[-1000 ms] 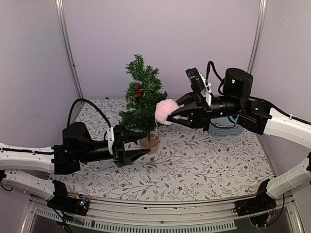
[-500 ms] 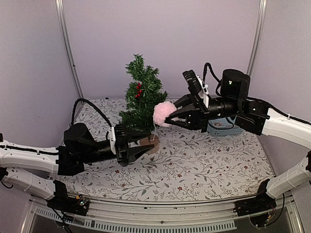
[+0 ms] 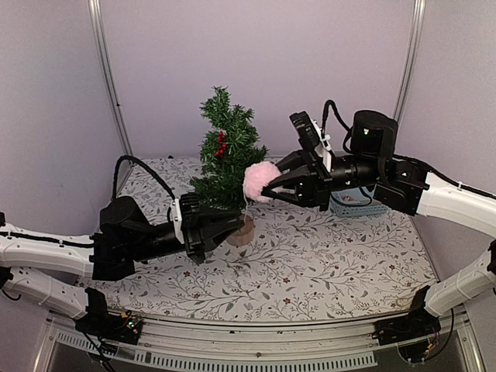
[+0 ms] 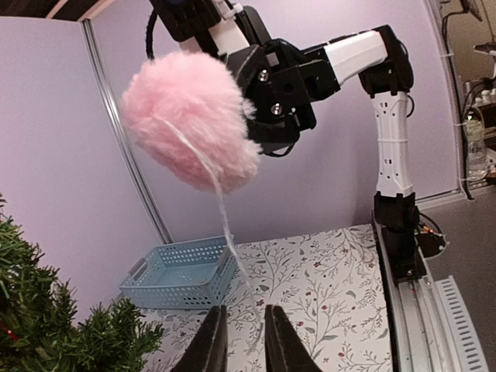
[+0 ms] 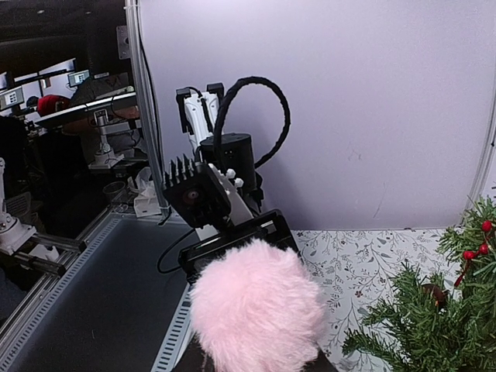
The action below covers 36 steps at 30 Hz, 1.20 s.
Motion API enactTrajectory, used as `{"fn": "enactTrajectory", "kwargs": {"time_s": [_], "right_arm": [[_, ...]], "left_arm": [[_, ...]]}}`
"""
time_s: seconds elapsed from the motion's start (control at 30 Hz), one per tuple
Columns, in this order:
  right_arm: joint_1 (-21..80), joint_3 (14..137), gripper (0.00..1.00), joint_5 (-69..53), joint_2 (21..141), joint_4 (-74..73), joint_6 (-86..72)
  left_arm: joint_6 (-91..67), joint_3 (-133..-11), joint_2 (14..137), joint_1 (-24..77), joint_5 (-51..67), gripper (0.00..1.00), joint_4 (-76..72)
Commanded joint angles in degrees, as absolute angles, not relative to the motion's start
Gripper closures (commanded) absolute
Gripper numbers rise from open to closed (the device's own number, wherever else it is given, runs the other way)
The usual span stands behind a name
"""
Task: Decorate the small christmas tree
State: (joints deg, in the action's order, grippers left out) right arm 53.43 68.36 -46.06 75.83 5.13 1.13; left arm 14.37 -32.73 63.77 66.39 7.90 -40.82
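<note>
Nearest to us, the left gripper point(image 4: 240, 345) sits high over the table point(image 3: 325, 263), its fingers drawn almost together with only a narrow slot between them. The white string point(image 4: 225, 225) of the pink pompom point(image 4: 190, 116) hangs straight down into that slot; we cannot tell whether the fingers actually pinch it. Above it, the right gripper point(image 3: 280, 186) reaches in from the right, closed on the pompom's far side and holding it in the air. The small christmas tree point(image 3: 226, 151) stands upright on its wooden stump point(image 3: 244, 231), just to the left of the pompom and a little behind it. Its lower branches are well clear of the fluff. We judge the coming move to be the left gripper closing on the string. The right gripper is the higher one, while the left is only a little lower. Further back on the right sits a blue basket point(image 4: 178, 271).
</note>
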Motion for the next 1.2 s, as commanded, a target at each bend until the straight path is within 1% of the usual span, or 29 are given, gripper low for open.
{"fn": "enactTrajectory", "kwargs": {"time_s": [0.0,0.1,0.2,0.43,0.67,0.83,0.9,1.17], "right_arm": [[54.0,70.2,0.95,-45.4,75.7,5.5,1.4],[54.0,70.2,0.95,-45.5,75.8,5.6,1.3],[54.0,70.3,0.95,-45.6,75.9,5.7,1.3],[54.0,70.3,0.95,-45.7,75.7,5.7,1.1],[54.0,69.7,0.95,-44.6,75.5,5.3,1.4],[53.9,67.7,0.96,-39.7,75.1,5.3,1.7],[53.9,66.9,0.96,-35.7,75.2,5.3,1.7],[53.7,67.1,0.98,-24.2,78.0,6.0,0.3]], "left_arm": [[13.5,-33.0,63.5,67.1,6.6,0.77,-41.8],[13.4,-33.4,64.0,67.1,7.2,0.69,-41.4],[13.2,-33.9,65.0,67.1,7.4,0.68,-41.3],[13.3,-33.9,66.2,67.1,7.2,0.79,-41.9],[12.6,-33.3,65.3,67.1,6.5,1.00,-42.4],[10.7,-30.9,61.4,66.9,2.8,1.00,-41.8],[9.0,-30.3,59.2,66.6,0.6,1.00,-39.8],[1.6,-30.4,54.2,61.6,-8.1,1.00,-33.6]]}}
